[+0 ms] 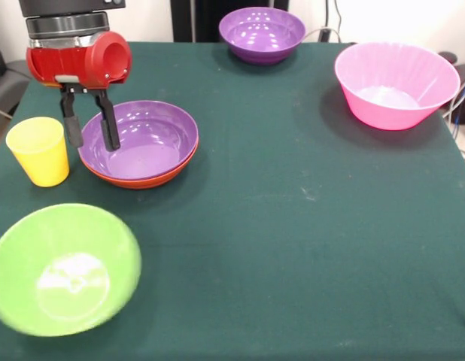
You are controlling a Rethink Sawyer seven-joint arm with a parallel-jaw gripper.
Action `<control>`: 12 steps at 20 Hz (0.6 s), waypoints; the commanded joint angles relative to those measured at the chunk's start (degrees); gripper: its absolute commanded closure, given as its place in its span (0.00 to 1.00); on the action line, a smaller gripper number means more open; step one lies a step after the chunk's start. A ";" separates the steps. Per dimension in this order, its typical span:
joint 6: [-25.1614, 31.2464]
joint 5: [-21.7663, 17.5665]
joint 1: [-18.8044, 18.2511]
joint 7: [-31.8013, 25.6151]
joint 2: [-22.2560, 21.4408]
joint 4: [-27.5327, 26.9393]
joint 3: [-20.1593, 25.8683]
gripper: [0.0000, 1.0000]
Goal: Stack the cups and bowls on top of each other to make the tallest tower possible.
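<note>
A purple bowl (146, 143) sits nested in the wide orange bowl (146, 181) at the left; this pair is the only stack. My gripper (92, 143) is open and empty. One finger hangs inside that purple bowl's left rim, the other outside it. A yellow cup (39, 150) stands upright just left of the gripper. A lime green bowl (63, 267) lies at the near left. A second purple bowl (261, 34) sits at the far edge. The big pink bowl (396, 83) stands at the far right. The blue and purple cups and the small red and orange bowls are out of view.
The dark green tablecloth (293, 226) covers the table. The arm's red wrist (82, 56) hangs above the stacked bowls. Cables (323, 34) trail behind the table's far edge.
</note>
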 commanded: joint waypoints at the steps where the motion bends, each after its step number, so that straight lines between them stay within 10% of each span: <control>1: 4.47 -4.28 3.54 -5.62 -1.15 0.35 0.77 0.00; 12: 3.50 -4.08 5.86 -3.46 -1.02 -0.15 -0.62 0.00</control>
